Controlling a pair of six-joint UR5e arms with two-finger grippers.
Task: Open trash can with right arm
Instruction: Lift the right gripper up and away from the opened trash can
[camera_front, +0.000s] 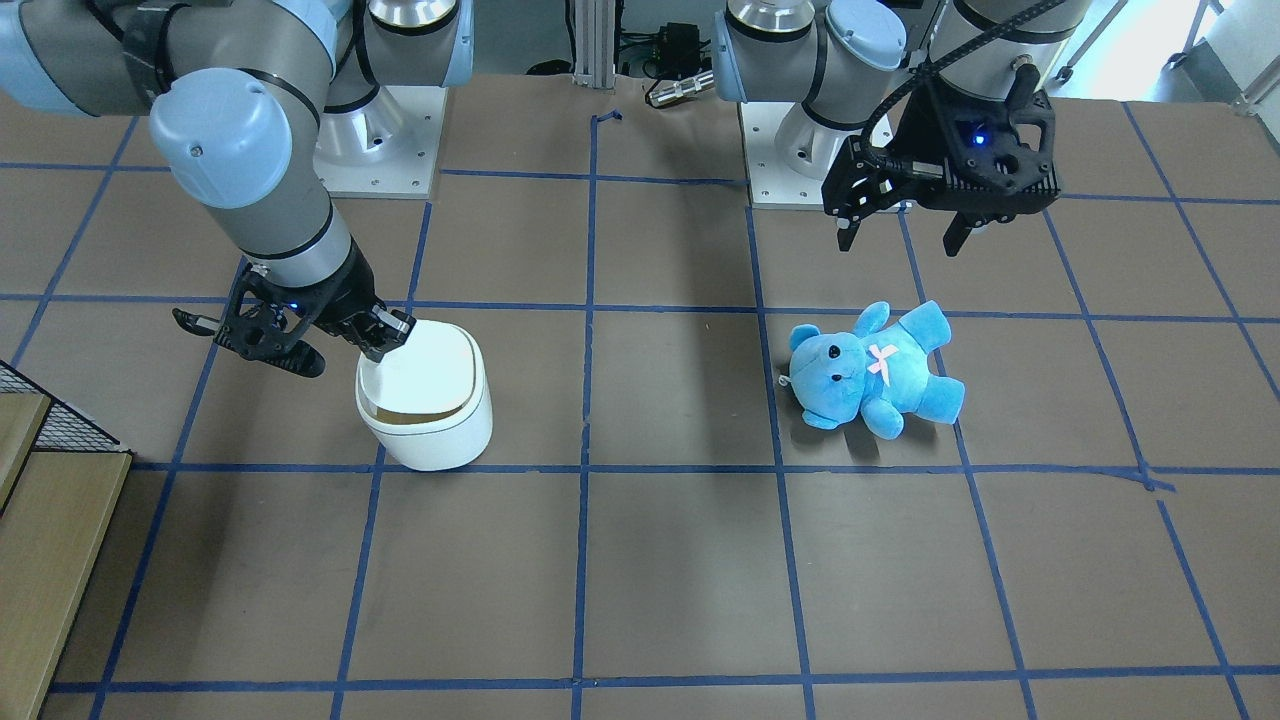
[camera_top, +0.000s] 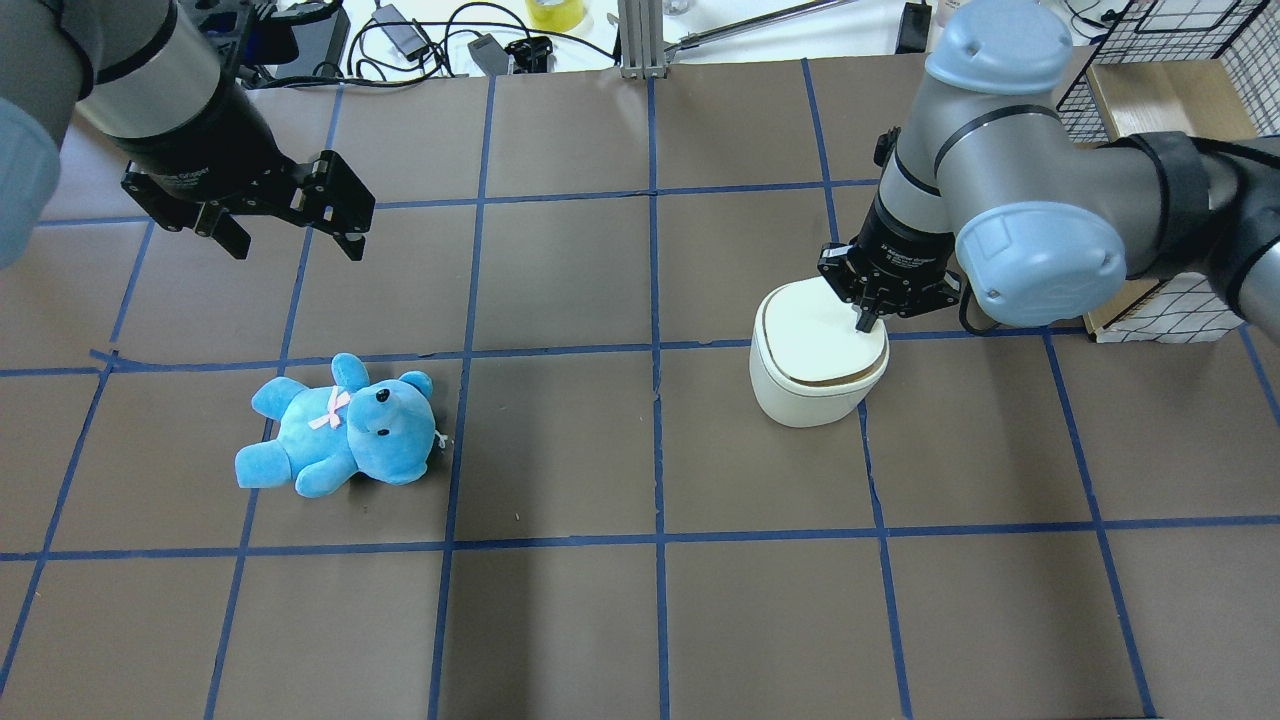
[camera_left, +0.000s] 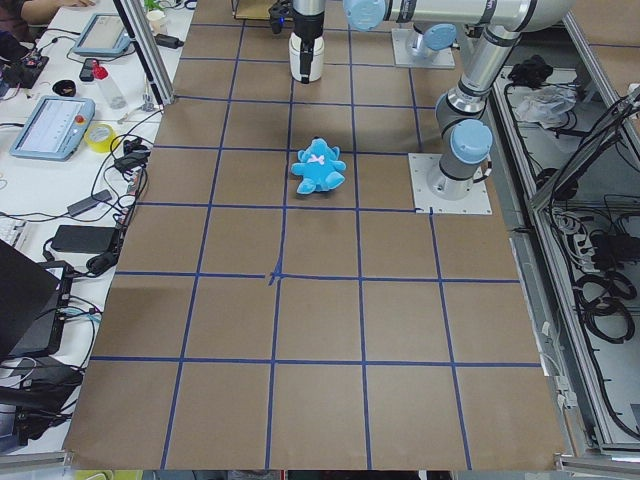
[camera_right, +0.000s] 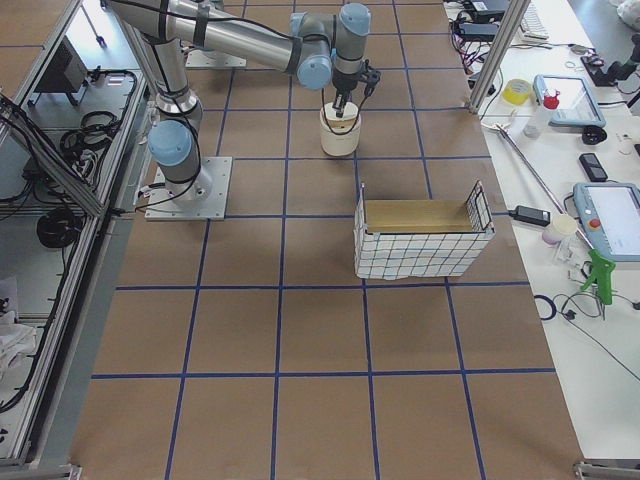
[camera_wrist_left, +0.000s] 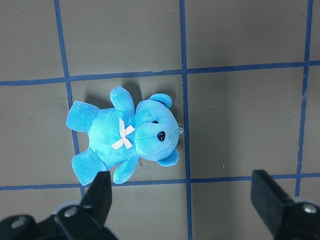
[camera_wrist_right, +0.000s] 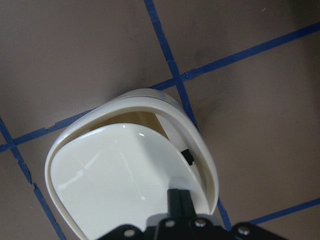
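- Front-facing view: the trash can (camera_front: 430, 425) stands upright on the desk (camera_front: 660, 560), near the base of the right arm (camera_front: 250, 170). The right tool (camera_front: 385, 335) has its fingers drawn together, with the tip on the robot-side edge of the lid (camera_front: 420, 375). The lid is tilted, and a thin brown gap shows at its opposite edge. No writing can be read here.
- Front-facing view: the left tool (camera_front: 905, 235) hangs spread apart above a blue teddy bear (camera_front: 880, 370), well apart from the can.
- Overhead view: small white lettering rings both wrists, too small to read. The right arm's elbow cap hides part of the tool.
- Left exterior view: the can is far off and tiny, and the tool over it is cut off by the top edge.
- Right exterior view: the can sits beyond a wire basket (camera_right: 420, 240), and its lid is hard to make out.
- Left wrist view: two black fingers (camera_wrist_left: 100, 195) stand wide apart, with the bear lying between grid lines.
- Right wrist view: the closed fingertips press on the lid, and the can's inside shows past the lid's far edge.
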